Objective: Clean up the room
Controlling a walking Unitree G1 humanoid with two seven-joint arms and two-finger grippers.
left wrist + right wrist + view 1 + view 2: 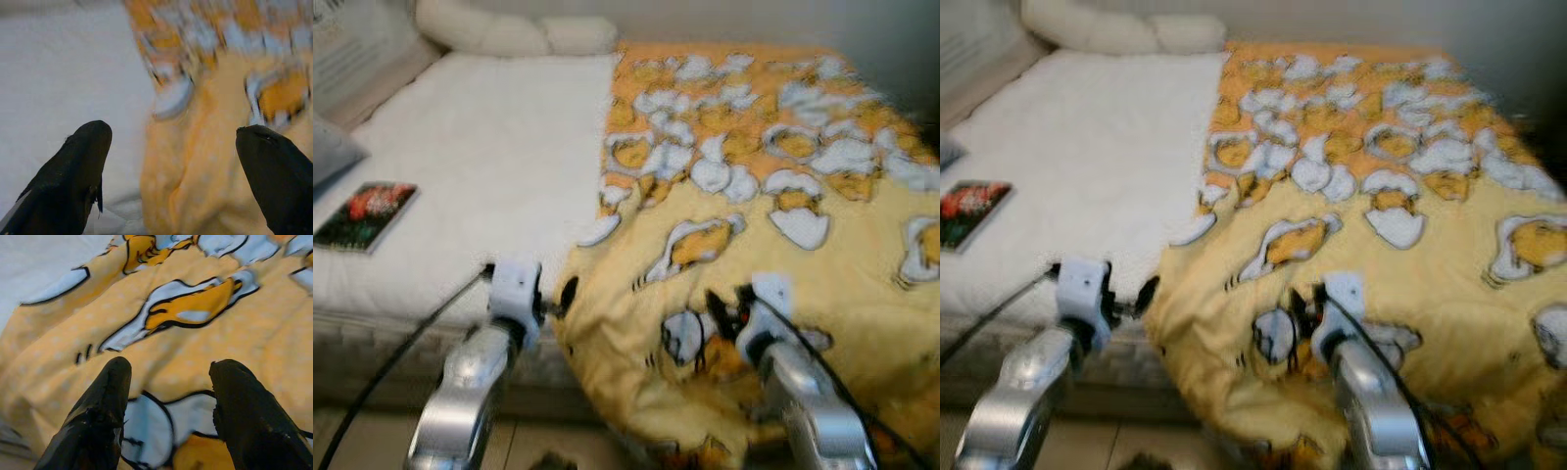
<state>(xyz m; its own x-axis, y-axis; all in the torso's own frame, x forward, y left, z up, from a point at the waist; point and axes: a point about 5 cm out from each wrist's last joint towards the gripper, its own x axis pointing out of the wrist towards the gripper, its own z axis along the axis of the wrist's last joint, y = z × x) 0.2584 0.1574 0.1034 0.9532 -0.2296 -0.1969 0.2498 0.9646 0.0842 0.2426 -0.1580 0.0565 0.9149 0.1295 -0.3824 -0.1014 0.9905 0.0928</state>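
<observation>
A yellow blanket (773,225) printed with white and orange egg figures covers the right half of the bed and hangs over its front edge. The left half shows the bare white mattress (489,166). My left gripper (558,299) is open at the blanket's left front corner, where blanket meets mattress; its fingers (78,171) stand wide apart over that edge. My right gripper (724,308) is open too, just above the blanket near the front edge, fingers (105,406) spread over an egg print.
A book (364,215) with a dark cover and red picture lies on the mattress at the left. White pillows (514,31) sit at the head of the bed. A wall runs along the back. Tiled floor shows below the bed's front edge.
</observation>
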